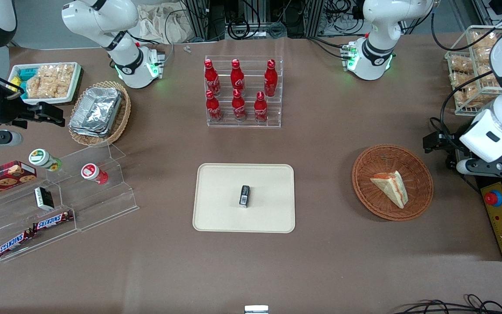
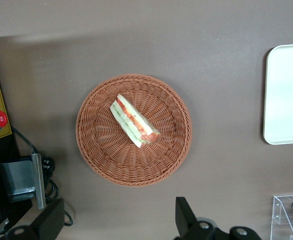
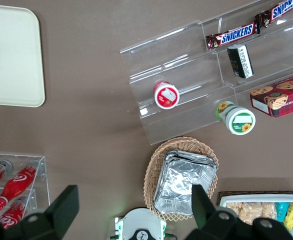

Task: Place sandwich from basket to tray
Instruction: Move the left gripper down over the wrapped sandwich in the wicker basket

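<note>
High over the working arm's end of the table, the left gripper (image 2: pixel 119 225) is hanging with its jaws spread wide and holding nothing; the wrist view is showing one dark finger (image 2: pixel 49 220) and its partner well apart from it, with bare tabletop between them. Below it, the basket (image 1: pixel 392 182) is sitting on the brown table (image 1: pixel 320 144), and the sandwich (image 1: pixel 391 188) is lying inside it, close to the middle of the woven bowl. From the front, the wedge's long axis is running diagonally, its narrow tip pointing toward the front camera and toward the working arm's side, its broad end pointing toward the tray (image 1: pixel 216 218). An orange-red and green filling is showing along one long edge in the wrist view (image 2: pixel 132 121). Well apart from the basket, the tray is lying flat near the table's middle, with a small dark packet (image 1: pixel 244 196) resting on it.
</note>
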`<state>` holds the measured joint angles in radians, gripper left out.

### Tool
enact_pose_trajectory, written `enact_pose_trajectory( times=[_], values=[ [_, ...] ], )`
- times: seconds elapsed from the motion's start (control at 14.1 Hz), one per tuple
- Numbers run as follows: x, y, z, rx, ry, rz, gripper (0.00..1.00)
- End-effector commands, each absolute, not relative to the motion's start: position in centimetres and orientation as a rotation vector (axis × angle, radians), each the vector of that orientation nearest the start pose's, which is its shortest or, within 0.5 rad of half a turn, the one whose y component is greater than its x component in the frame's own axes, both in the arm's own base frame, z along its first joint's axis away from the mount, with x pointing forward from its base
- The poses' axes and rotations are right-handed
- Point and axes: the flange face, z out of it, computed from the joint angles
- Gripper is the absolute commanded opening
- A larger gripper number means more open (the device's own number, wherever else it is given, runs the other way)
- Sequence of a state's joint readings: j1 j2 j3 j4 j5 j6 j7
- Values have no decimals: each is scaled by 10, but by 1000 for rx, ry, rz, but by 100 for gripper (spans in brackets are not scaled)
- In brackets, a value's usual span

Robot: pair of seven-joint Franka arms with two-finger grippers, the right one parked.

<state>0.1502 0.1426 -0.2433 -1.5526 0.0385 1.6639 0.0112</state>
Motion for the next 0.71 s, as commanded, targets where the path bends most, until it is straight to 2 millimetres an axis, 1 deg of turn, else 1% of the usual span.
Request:
enact_pose_trajectory(
  times=[0.0, 0.14, 0.21, 0.28, 0.35, 0.42, 0.57, 0.64],
  values=[
    [605, -41, 562, -3127, 182, 68, 100],
    [612, -41, 554, -3129, 185, 82, 100],
    [614, -40, 550, -3134, 137, 89, 100],
    [616, -39, 543, -3141, 8, 99, 100],
    [619, -37, 529, -3132, -112, 105, 100],
    [619, -39, 510, -3114, -209, 82, 100],
    [612, -43, 474, -3085, -503, -18, 100],
    [609, -45, 454, -3064, -627, -28, 100]
  ],
)
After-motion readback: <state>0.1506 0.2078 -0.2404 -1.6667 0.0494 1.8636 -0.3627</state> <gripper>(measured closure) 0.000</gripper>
